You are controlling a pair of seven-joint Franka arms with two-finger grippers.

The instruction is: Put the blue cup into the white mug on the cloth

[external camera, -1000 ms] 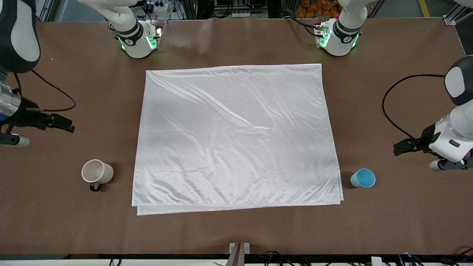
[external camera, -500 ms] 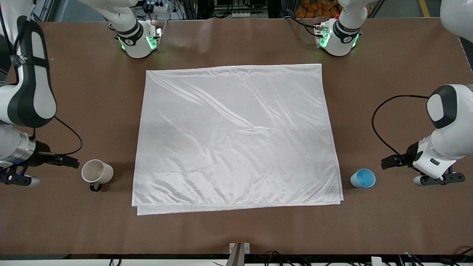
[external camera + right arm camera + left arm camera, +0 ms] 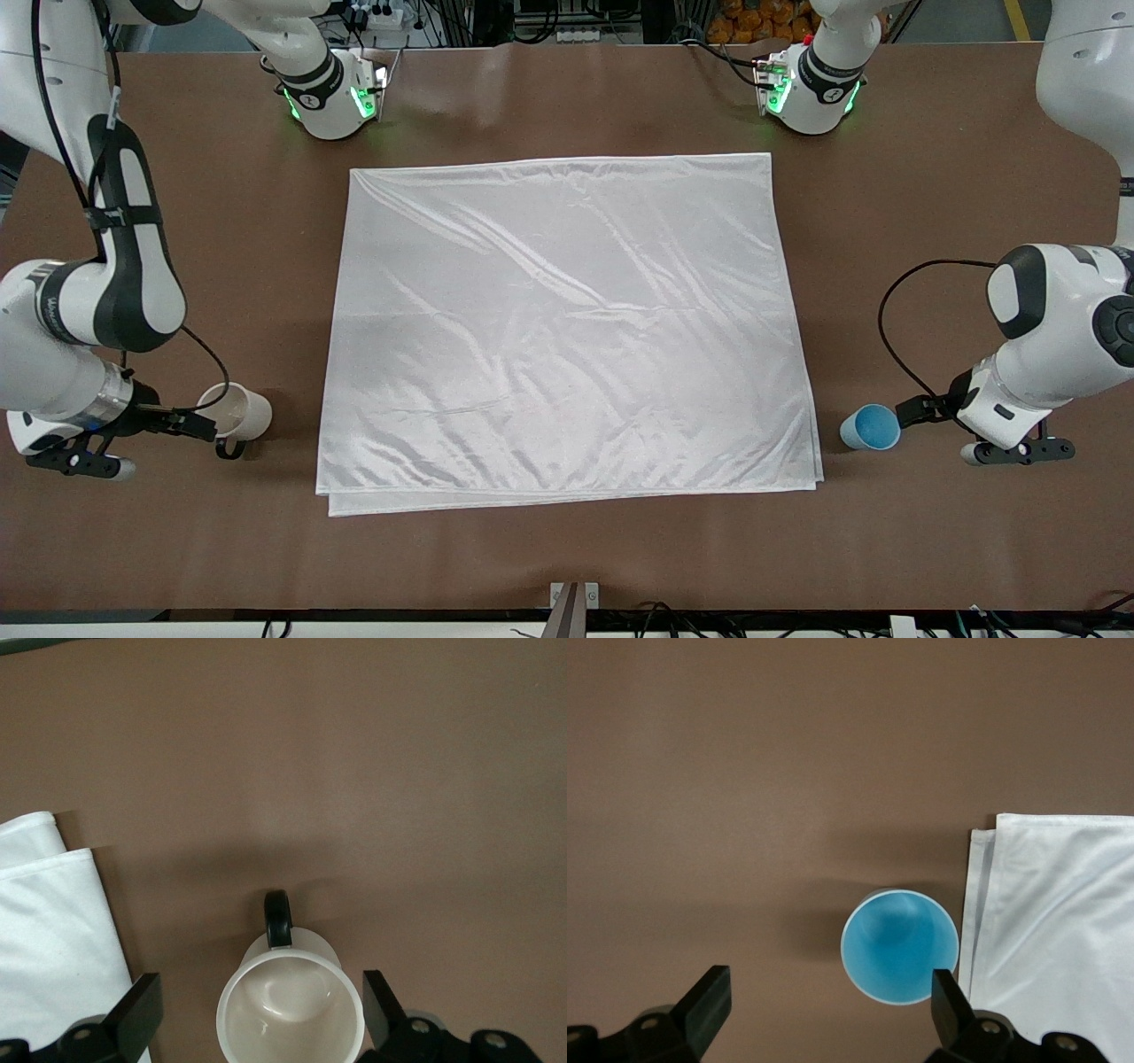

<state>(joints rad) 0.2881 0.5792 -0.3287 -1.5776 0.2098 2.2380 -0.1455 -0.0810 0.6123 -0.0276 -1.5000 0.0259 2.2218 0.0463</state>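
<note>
Both end effectors, spread wide and empty, have descended: left (image 3: pixel 824 1010) beside the smooth tapered light-blue cup (image 3: pixel 869 427), right (image 3: pixel 257 1014) at the glossy cream-white mug (image 3: pixel 237 413) flanking the wrinkled shiny white cloth (image 3: pixel 567 328).

Cloth (image 3: pixel 567 328): shiny white, plain, no print, paler streaks along the wrinkles. Cup (image 3: pixel 869 427): light blue outside, brighter blue inside, pale rim. Mug (image 3: pixel 242 413): cream-white body, pale inside, near-black loop handle (image 3: pixel 278 918). Table (image 3: pixel 930 221): flat brown, unpatterned. My arms: white shells with dark grey joints; green lights at both bases. My left gripper (image 3: pixel 824 1010) and right gripper (image 3: pixel 257 1014): black fingers.
</note>
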